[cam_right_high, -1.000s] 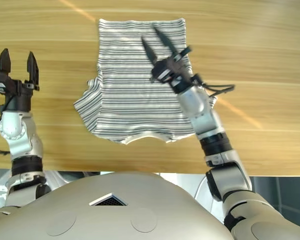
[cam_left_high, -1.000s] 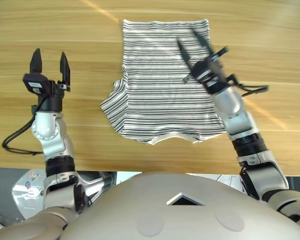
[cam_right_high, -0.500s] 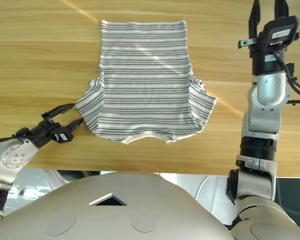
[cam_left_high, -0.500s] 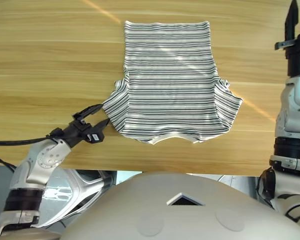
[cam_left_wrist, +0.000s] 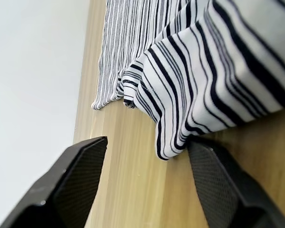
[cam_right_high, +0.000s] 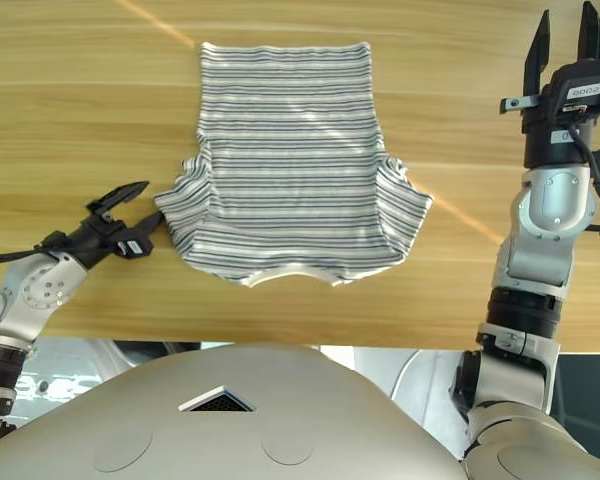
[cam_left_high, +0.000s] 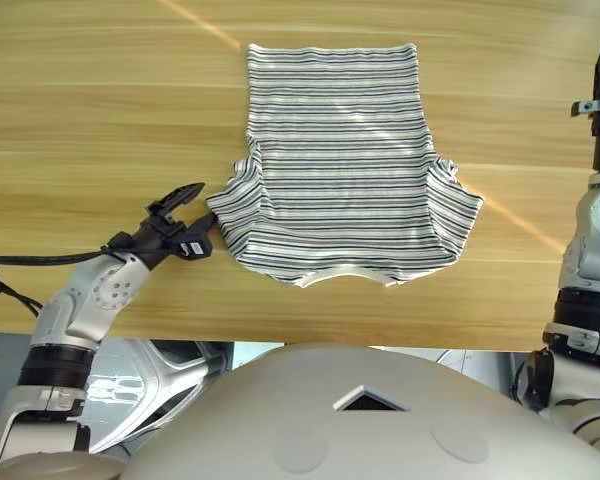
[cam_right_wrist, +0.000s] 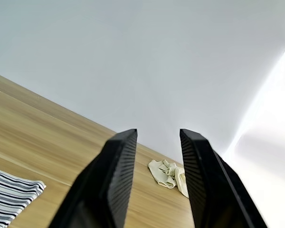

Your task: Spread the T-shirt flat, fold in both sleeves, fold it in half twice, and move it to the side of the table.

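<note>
The black-and-white striped T-shirt [cam_left_high: 340,150] lies on the wooden table [cam_left_high: 100,100], hem at the far side and collar toward me. Its right sleeve [cam_left_high: 458,205] is spread out; its left sleeve [cam_left_high: 235,200] is bunched inward. My left gripper [cam_left_high: 202,208] lies low over the table right at that bunched sleeve, open. In the left wrist view the sleeve's edge [cam_left_wrist: 180,118] reaches between the fingers [cam_left_wrist: 76,180] and rests against one of them. My right gripper [cam_right_high: 562,35] points forward and is open, off to the right of the shirt, holding nothing.
A crumpled cream cloth [cam_right_wrist: 170,173] lies far off on the table in the right wrist view. The table's front edge [cam_left_high: 280,335] runs just below the collar. Bare wood stretches left and right of the shirt.
The left gripper swung down from pointing forward to the left sleeve and nudged it inward. The right gripper lifted off the shirt and moved out to the right.
</note>
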Controlling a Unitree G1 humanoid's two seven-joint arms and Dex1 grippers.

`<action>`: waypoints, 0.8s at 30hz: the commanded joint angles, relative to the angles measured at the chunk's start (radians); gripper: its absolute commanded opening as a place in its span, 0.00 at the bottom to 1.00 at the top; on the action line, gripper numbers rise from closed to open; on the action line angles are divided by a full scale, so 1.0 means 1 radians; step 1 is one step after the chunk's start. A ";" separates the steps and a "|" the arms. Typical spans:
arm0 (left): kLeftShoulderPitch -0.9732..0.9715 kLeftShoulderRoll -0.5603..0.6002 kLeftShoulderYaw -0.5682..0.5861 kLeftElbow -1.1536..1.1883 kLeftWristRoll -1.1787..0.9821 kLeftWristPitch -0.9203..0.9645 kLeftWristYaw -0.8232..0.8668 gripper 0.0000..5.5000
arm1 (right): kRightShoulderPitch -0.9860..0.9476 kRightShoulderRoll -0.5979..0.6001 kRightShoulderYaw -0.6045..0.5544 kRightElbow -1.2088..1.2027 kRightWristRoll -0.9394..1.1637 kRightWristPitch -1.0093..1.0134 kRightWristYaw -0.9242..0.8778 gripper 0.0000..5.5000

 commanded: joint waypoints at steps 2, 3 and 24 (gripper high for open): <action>-0.005 -0.011 -0.137 0.118 0.096 0.039 -0.043 0.57 | -0.008 0.016 -0.007 0.002 -0.014 0.000 -0.010 0.30; -0.026 -0.015 -0.155 0.136 0.105 0.040 -0.041 0.57 | -0.008 0.020 -0.008 0.005 -0.015 -0.002 -0.011 0.30; -0.069 -0.018 -0.254 0.229 0.049 0.062 -0.019 0.14 | 0.006 0.054 -0.020 0.052 -0.003 -0.035 -0.008 0.30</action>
